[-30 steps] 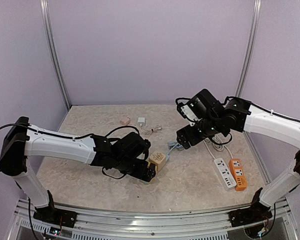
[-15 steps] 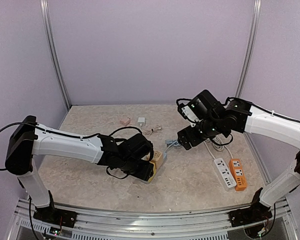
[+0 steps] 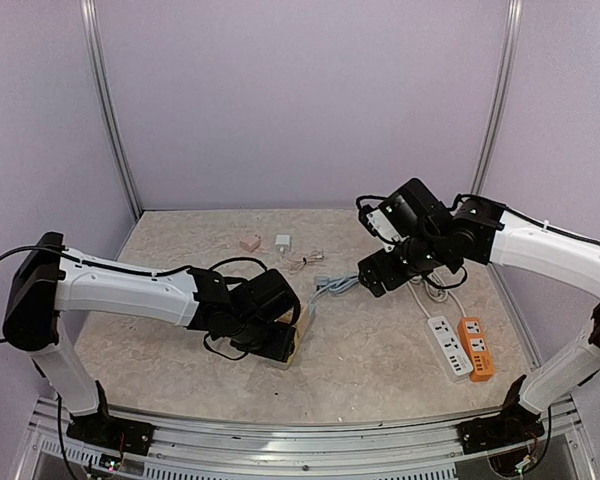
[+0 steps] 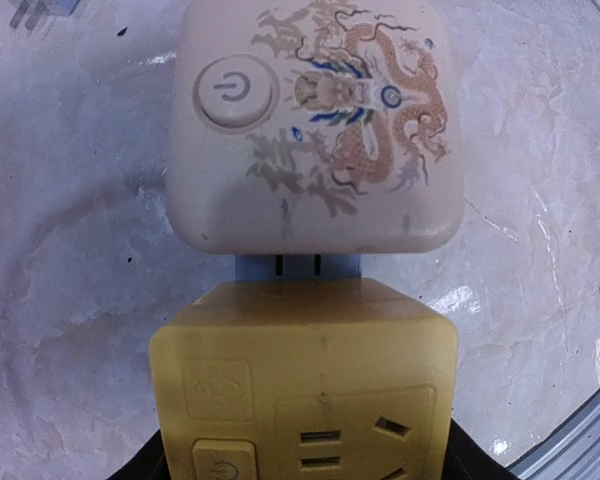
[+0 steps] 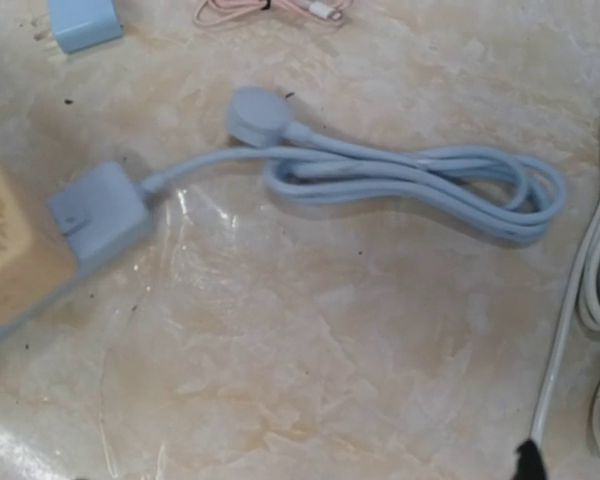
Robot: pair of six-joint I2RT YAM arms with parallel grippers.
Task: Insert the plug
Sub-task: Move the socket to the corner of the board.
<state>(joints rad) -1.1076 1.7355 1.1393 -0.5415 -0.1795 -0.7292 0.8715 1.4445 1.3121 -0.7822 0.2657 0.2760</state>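
Note:
A pale blue plug (image 5: 258,112) lies on the table at the end of a coiled blue cable (image 5: 420,185). The cable runs to a blue base (image 5: 95,210) under a cream cube with a dragon print (image 4: 315,125). Against that cube sits a yellow cube socket (image 4: 305,370), and my left gripper (image 4: 305,465) is shut on its sides. In the top view the left gripper (image 3: 280,345) is near the table's front middle. My right gripper (image 3: 372,275) hovers open above the cable coil with nothing in it; only one black fingertip (image 5: 525,462) shows.
A white power strip (image 3: 448,345) and an orange one (image 3: 476,348) lie at the right, with white cables (image 5: 580,280) behind them. At the back are a white charger (image 3: 282,242), a pink item (image 3: 248,242) and a pink cable (image 5: 270,8).
My left gripper has closed on the yellow cube socket and drawn the cubes toward the near left; the blue cable trailed after. The right gripper shifted slightly to the right.

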